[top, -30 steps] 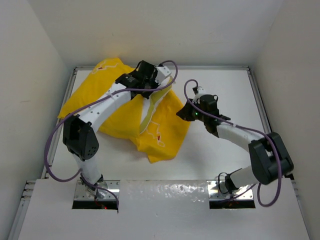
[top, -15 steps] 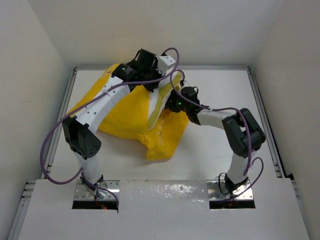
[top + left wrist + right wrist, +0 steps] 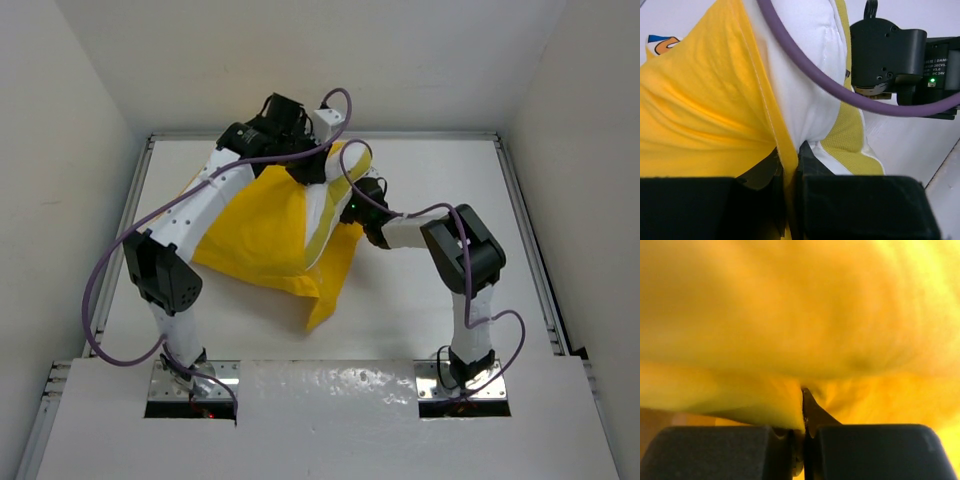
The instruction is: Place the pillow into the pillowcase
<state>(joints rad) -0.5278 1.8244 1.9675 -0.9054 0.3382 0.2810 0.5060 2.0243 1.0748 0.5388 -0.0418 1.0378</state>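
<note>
Now, both of your grippers are pinched on cloth, so treat this as a hold-the-mouth-open step. Your left gripper [image 3: 788, 172] is clamped on the hem of the thin bright yellow fabric pillowcase [image 3: 255, 235], raised over the far side of the white table [image 3: 430, 300]. Your right gripper [image 3: 803, 437] is closed tight on a fold of yellow cloth. Its camera shows only yellow, which I judge to be the opposite lip of the opening, though I cannot rule out the pillow's own yellow edge.

The plump white quilted pillow [image 3: 807, 75] is partly inside. In the left wrist view its white body and yellow mesh strip bulge out of the opening just beside the left fingers. From above, a white band shows between the two grippers, with the case draping toward you.

To do this well, hold both lips high and apart so the pillow's weight can carry it down into the sack. Use small lifts rather than hard sideways pulls, since a thin hem can slip from closed fingers. Watch the purple cable [image 3: 840, 90] lying across the pillow, because it could snag.
</note>
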